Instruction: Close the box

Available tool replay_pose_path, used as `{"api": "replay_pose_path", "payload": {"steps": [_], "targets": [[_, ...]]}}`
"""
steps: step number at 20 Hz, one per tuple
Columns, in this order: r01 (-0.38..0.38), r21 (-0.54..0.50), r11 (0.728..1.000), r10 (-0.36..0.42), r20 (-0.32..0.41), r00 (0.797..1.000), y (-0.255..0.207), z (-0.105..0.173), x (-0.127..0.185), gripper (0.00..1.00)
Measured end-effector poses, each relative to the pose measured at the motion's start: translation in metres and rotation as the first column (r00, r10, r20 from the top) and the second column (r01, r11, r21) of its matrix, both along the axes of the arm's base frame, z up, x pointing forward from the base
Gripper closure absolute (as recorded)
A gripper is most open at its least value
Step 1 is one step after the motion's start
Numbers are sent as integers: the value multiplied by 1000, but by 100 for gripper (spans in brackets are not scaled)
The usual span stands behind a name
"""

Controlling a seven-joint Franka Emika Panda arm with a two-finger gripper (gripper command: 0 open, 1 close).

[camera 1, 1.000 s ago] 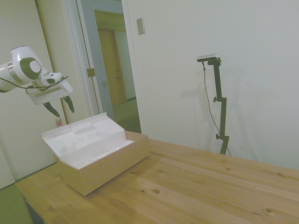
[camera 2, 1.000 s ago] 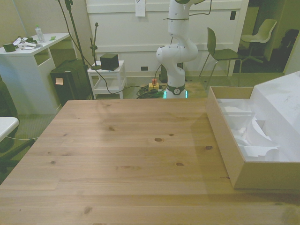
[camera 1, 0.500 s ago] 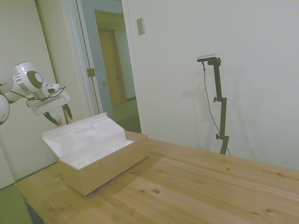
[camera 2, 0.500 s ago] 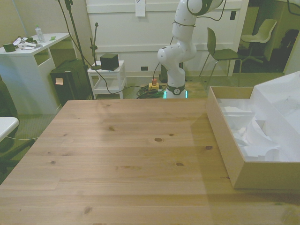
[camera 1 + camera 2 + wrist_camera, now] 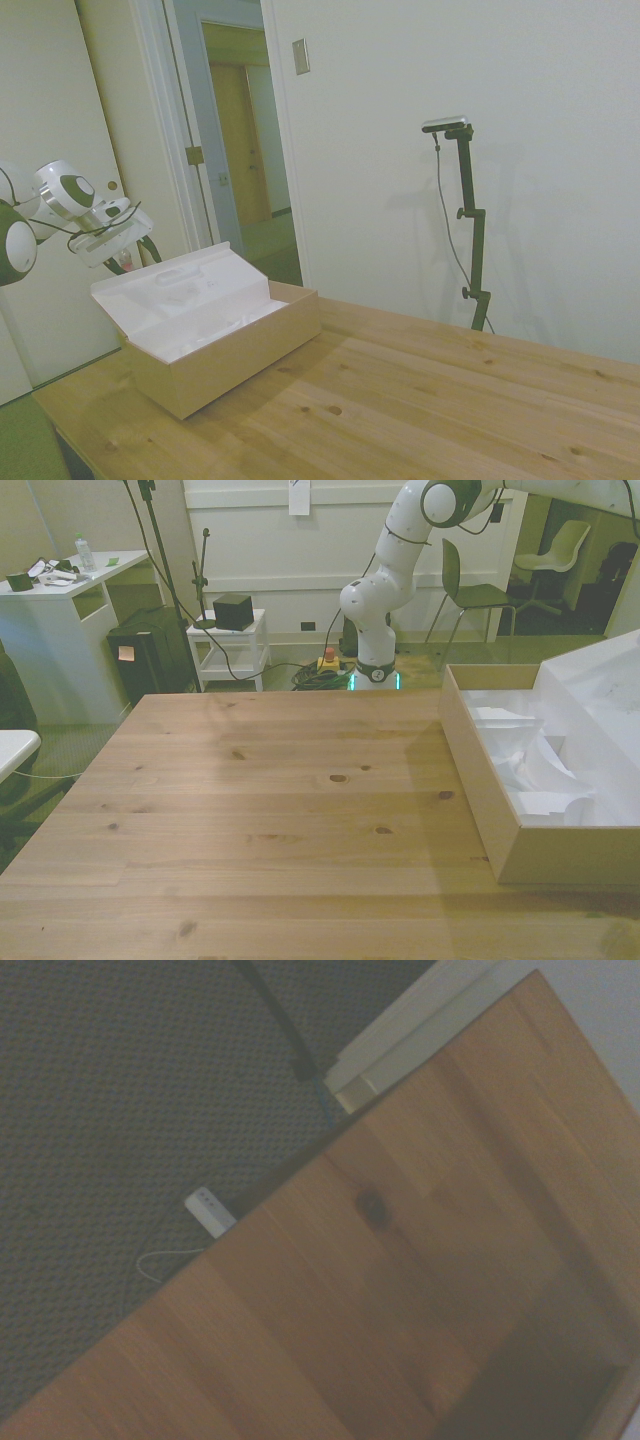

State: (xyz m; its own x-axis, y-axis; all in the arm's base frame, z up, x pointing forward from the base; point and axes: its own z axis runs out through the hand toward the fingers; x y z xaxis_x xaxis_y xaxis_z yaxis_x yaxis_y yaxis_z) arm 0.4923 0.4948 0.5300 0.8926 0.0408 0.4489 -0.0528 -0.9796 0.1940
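Lowered since a second ago, now hanging behind the raised lid (image 5: 180, 285) rather than high above it: gripper (image 5: 128, 262), off the counter's (image 5: 420, 400) end. Dark fingers (image 5: 152, 250) partly hidden by the lid's top edge; spread apart. Sits unmoved at that same counter end, along the front view's right edge: box (image 5: 225, 350), long side parallel to the edge, lid leaning back, open, white lining (image 5: 530, 765) showing inside. Seen from the wrist: bare counter planks (image 5: 400, 1290), a knot, dark floor (image 5: 120, 1090) beyond the edge.
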Motion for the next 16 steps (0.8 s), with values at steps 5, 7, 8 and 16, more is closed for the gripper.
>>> {"api": "replay_pose_path", "payload": {"steps": [5,7,8,16], "targets": [[118,-9,993,-117,47,992,-38,51,-2,0],[163,-12,987,-162,62,985,-65,69,-2,0],[187,-14,982,-186,68,980,-81,75,-2,0],[321,-12,947,-320,56,946,-193,79,-5,0]]}}
